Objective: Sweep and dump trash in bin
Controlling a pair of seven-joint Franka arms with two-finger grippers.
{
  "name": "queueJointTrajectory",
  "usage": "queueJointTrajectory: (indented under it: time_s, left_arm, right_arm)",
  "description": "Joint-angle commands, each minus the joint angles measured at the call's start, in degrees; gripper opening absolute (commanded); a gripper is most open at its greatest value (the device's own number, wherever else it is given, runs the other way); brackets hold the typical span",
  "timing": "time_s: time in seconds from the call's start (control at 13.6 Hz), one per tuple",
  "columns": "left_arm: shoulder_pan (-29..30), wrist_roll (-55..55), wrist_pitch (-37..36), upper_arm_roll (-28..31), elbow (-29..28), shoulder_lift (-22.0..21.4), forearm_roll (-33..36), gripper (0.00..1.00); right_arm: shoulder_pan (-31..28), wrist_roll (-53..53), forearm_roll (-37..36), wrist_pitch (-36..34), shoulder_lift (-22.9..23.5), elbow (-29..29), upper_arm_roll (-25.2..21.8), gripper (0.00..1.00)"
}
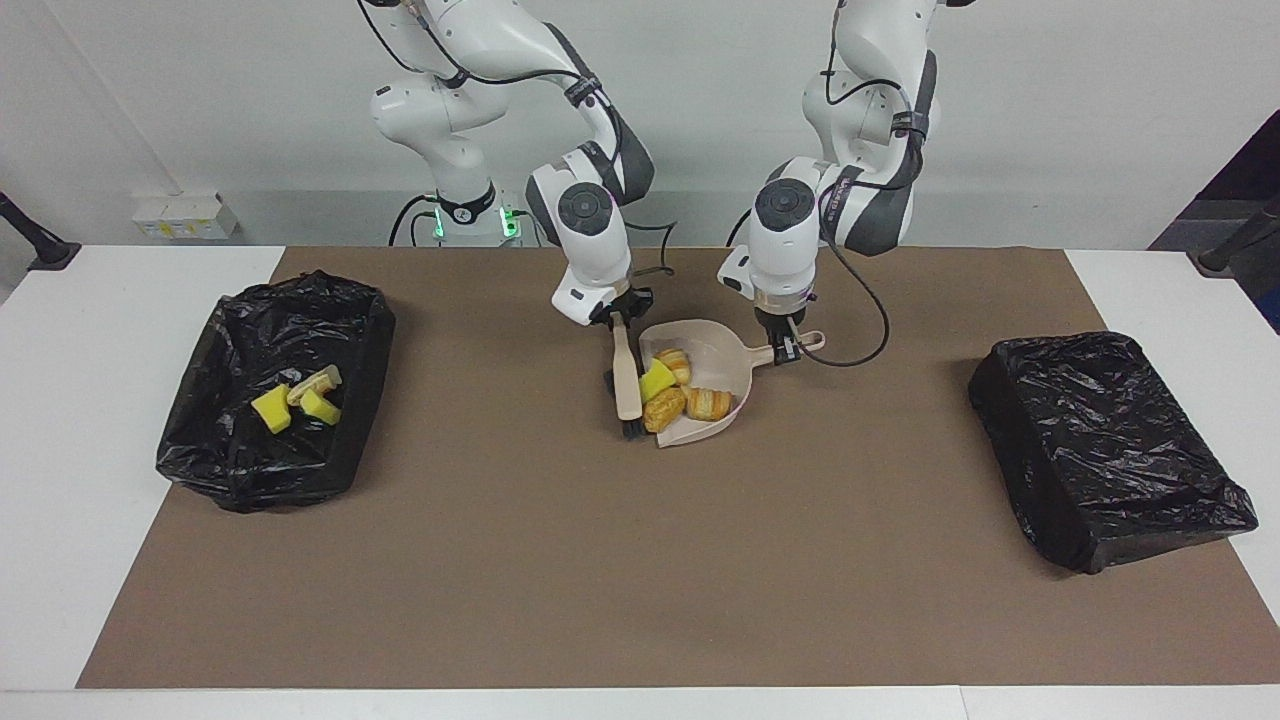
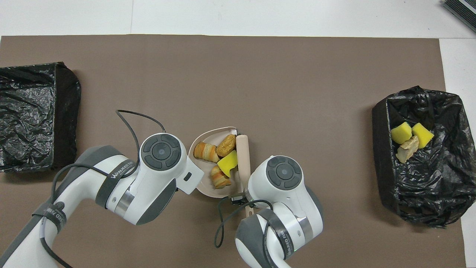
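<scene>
The trash lies in the beige dustpan in the middle of the brown mat: a yellow sponge chunk and three golden-brown bread pieces. My left gripper is shut on the dustpan's handle. My right gripper is shut on the beige brush, which stands along the pan's open mouth with its dark bristles on the mat, touching the sponge. In the overhead view both grippers are hidden under their wrists. The bin holds two yellow chunks and a beige piece.
The open, black-bagged bin sits at the right arm's end of the table. A second black-bagged box sits at the left arm's end. A black cable loops beside the dustpan's handle. White table shows around the brown mat.
</scene>
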Motion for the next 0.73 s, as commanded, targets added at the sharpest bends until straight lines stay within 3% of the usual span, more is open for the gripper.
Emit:
queueJointTrajectory:
  time_s: [0.0, 0.29, 0.66]
  left_arm:
    - [0.7, 0.9, 1.3, 0.3, -2.5, -1.3, -0.2, 0.00]
    - [1.4, 1.3, 1.4, 0.3, -2.5, -1.3, -0.2, 0.00]
    - [3.5, 6.0, 2.1, 0.2, -2.5, -1.0, -1.0, 0.00]
  right_arm:
    - [0.8, 1.0, 1.7, -1.1, -1.6, 0.9, -0.1, 0.00]
    - [-3.1, 0.6, 0.2, -13.6, -7.6, 3.5, -0.7, 0.00]
    - [-4.7, 1.0, -10.9, -29.5, -13.9, 5.3, -0.7, 0.00]
